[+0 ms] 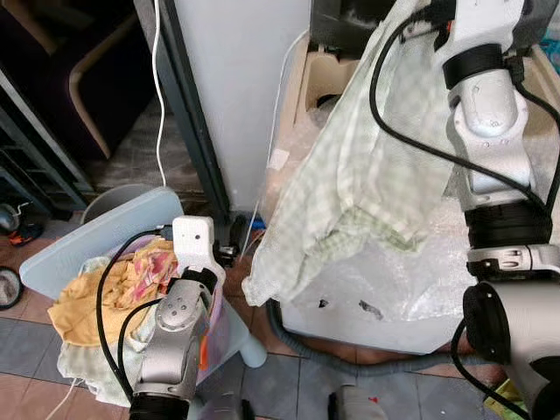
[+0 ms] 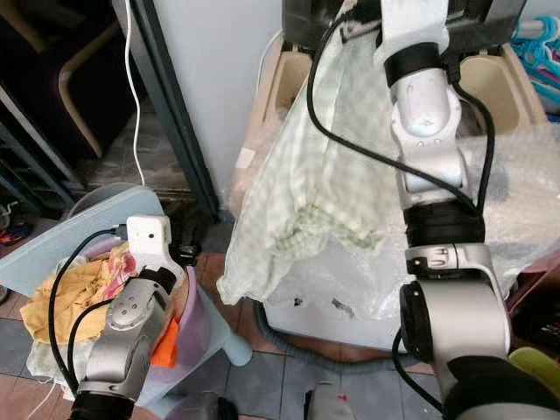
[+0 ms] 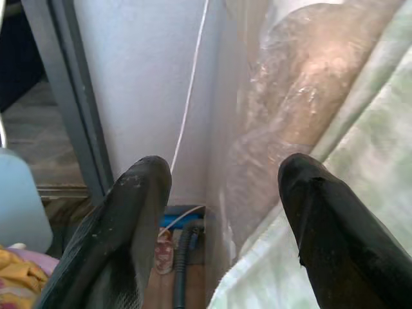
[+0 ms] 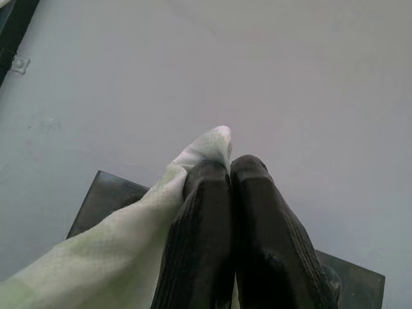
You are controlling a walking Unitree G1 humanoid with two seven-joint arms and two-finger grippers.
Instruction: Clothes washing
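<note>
Now | pale green checked cloth (image 1: pixel 350 175) hanging crumpled | right gripper (image 4: pixel 228 168) pinching its corner | left gripper (image 3: pixel 222 187) spread, empty

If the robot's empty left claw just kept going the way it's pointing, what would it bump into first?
Probably the pale wall ahead of the open left gripper, beside the plastic-wrapped washing machine. Depth is hard to judge.

Head stereo pair downward, wrist close-ups
</note>
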